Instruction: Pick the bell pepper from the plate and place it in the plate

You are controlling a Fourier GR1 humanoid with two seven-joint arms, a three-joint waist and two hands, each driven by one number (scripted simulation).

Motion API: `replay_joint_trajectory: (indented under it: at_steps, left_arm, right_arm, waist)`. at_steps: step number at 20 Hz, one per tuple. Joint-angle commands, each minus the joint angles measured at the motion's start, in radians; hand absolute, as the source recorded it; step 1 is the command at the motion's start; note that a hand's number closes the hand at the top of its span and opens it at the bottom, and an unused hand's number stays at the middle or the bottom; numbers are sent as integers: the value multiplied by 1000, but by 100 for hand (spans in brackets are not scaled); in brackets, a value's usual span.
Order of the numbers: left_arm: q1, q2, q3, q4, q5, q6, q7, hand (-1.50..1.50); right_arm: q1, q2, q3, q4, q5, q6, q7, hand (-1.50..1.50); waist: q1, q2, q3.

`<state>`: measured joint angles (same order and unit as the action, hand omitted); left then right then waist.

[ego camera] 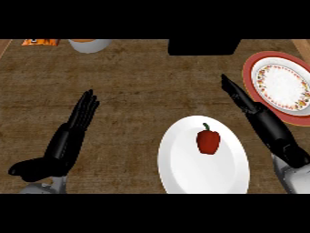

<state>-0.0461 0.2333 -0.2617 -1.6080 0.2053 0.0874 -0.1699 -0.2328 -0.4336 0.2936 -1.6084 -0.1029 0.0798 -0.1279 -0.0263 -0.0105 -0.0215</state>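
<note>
Head view: the red bell pepper lies on the white plate at the near right of the counter, its green stem pointing away from the robot. The right hand hovers just right of that plate with straight, released fingers, holding nothing. Its fingertips point forward and to the left of the red-rimmed patterned plate at the far right, presumably the destination. The left hand rests well apart on the left, fingers extended too, nothing in it.

The pepper should be light and fairly stiff, with a smooth, waxy skin that may slip under hard fingertips. Lying on its side, it could also roll on the glossy plate if nudged. The stem looks too thin to hold (and might snap). The better hold is across the broad middle of the body, thumb on one flank and fingers on the other, closing from above with the right hand.
</note>
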Motion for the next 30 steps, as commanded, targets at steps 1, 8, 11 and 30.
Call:
replay_joint_trajectory:
  at_steps: [1, 8, 11, 30]
  left_arm:
    - [-38, -49, 4, 100, -39, 41, 1, 0]
    - [74, 60, 89, 167, -62, 140, 196, 0]
    - [62, 55, 116, 192, -59, 179, 253, 0]
    - [6, 13, 86, 196, -128, 218, 333, 0]
  right_arm:
    - [-27, 22, -54, -3, -49, 13, 54, 150]
    - [-82, -259, -67, -17, 284, -71, 120, 150]
    - [10, -205, -12, -12, 477, -263, 130, 150]
    - [115, -158, 22, -3, 439, -125, 91, -150]
  waist:
    - [21, 12, 21]
    - [3, -7, -3]
    - [-7, 6, 20]
    - [22, 9, 19]
